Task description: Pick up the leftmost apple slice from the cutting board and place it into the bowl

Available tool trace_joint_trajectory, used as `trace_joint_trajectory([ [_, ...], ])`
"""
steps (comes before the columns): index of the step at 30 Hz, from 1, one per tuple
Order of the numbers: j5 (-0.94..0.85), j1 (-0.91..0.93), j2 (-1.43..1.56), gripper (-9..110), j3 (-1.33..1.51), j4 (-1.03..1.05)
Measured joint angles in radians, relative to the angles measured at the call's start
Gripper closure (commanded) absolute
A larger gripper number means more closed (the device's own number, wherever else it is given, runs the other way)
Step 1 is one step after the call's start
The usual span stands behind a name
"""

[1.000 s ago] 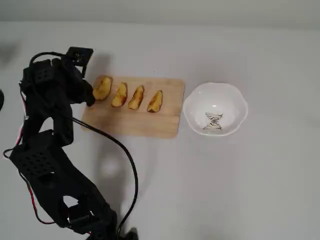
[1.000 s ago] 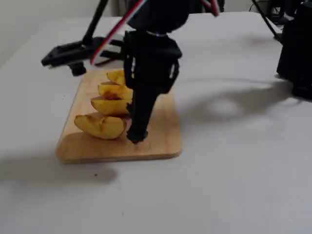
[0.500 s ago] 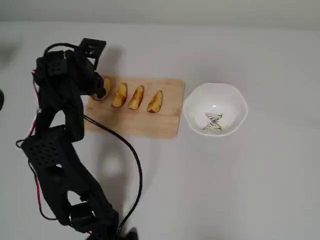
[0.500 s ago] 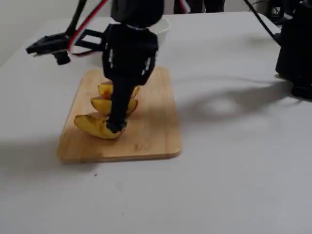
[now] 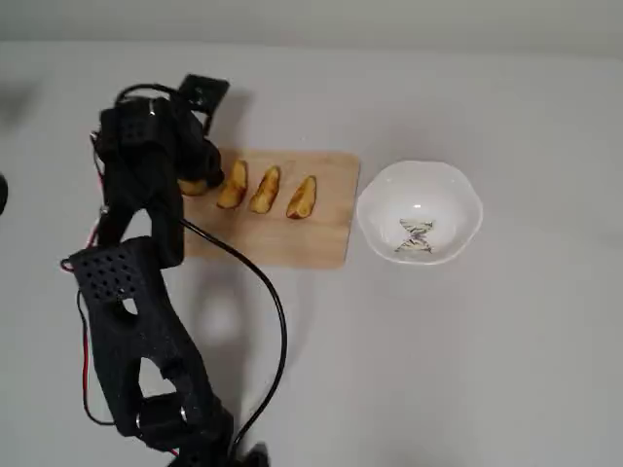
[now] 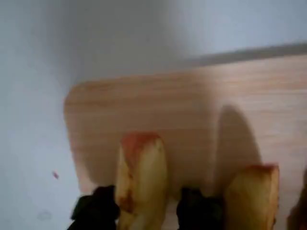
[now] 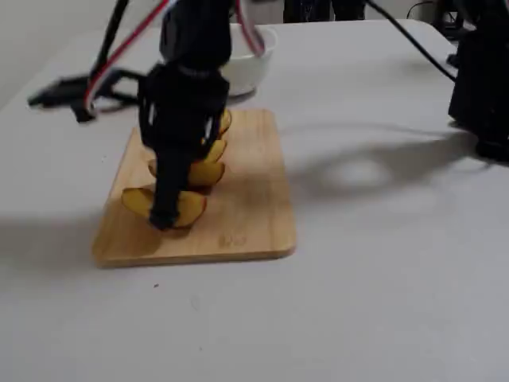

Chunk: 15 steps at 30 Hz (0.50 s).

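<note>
Four apple slices lie in a row on the cutting board [image 5: 292, 238], and my gripper [image 6: 146, 211] is down over the leftmost apple slice [image 6: 141, 179] at the board's 9 o'clock end in the overhead view. In the wrist view one dark fingertip sits on each side of that slice, so my jaws are spread around it. The picture is blurred, and I cannot tell whether the pads touch it or have any grip on it. The slice rests on the wood.

The next slice [image 6: 252, 196] lies just beside my right-hand fingertip in the wrist view, and it crowds that side. In the overhead view my arm [image 5: 146, 195] covers most of the leftmost slice and the board's left edge. The other three slices [image 5: 268, 190] stay in plain sight toward 3 o'clock.

The bowl [image 5: 375, 209] stands on the tabletop [image 5: 506, 350] at 3 o'clock from the board, near it but apart. A black cable [image 5: 263, 292] trails from my arm across the board's lower left corner.
</note>
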Motion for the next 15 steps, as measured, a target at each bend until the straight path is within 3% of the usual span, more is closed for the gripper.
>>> trace_joint_trajectory([
  [2,0.021,-0.005,-0.041,101,-0.067,0.021],
  [9,0.146,-0.035,-0.393,101,-0.698,0.287],
  [15,0.357,-0.052,-0.411,101,-0.845,0.39],
])
